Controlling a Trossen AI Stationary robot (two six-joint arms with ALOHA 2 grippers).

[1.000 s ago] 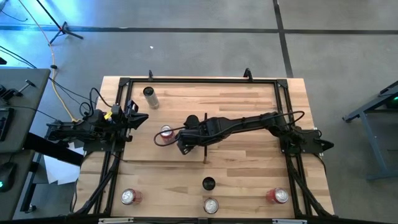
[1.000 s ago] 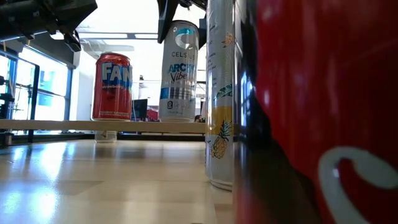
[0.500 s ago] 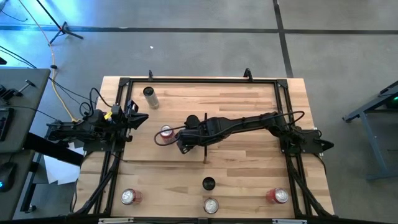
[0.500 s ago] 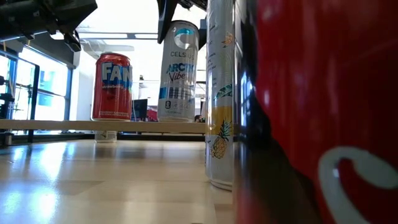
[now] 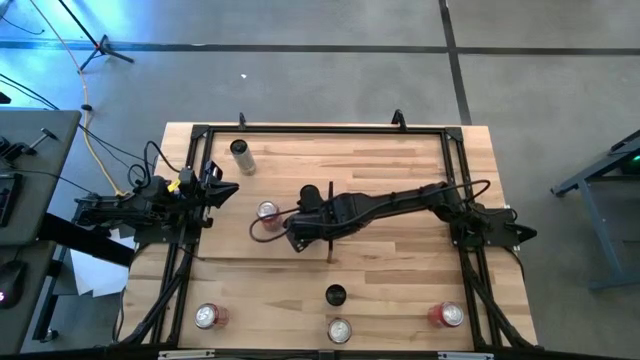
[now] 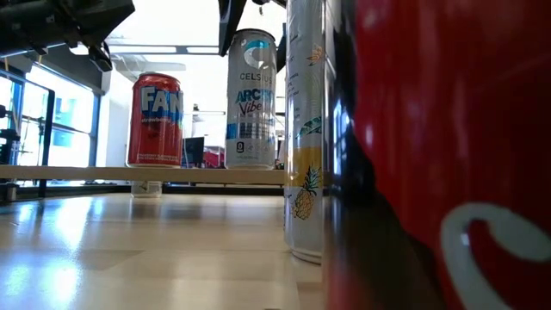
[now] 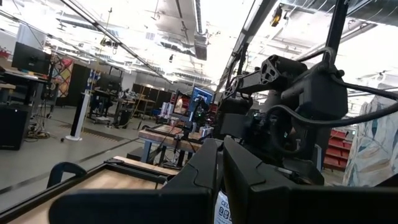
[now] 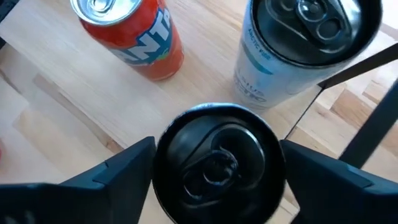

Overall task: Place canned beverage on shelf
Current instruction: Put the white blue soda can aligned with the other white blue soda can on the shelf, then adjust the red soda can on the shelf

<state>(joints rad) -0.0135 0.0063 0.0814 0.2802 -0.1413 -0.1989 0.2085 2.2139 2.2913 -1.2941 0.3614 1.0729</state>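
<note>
Right gripper (image 5: 292, 228) hangs over the right end of the shelf (image 5: 285, 165), its fingers (image 8: 127, 171) spread on either side of a black-topped can (image 8: 217, 165) that stands upright on the pale panel, just beside 1 red soda can (image 5: 267, 211). Left gripper (image 5: 232, 190) waits at the table's (image 5: 400, 160) left edge, its 2 fingers (image 7: 205, 171) pressed together on nothing.

Seen from overhead, 6 can tops show: the red one on the shelf, 1 grey can (image 5: 240, 150) near the far left corner, 1 dark can (image 5: 335, 295) past the shelf's thin upright strip (image 5: 330, 205), and 3 cans (image 5: 339, 330) along the near edge. The can between the fingers is hidden there under the right arm.

Only the table-height camera shows its side, white and blue, standing level on the raised shelf, while 2 nearer cans fill that picture's right half, both cut off. The right wrist camera alone shows a second white-and-blue can (image 8: 292, 56) just inside the shelf's edge. Whether the fingers touch the can is hard to make out.
</note>
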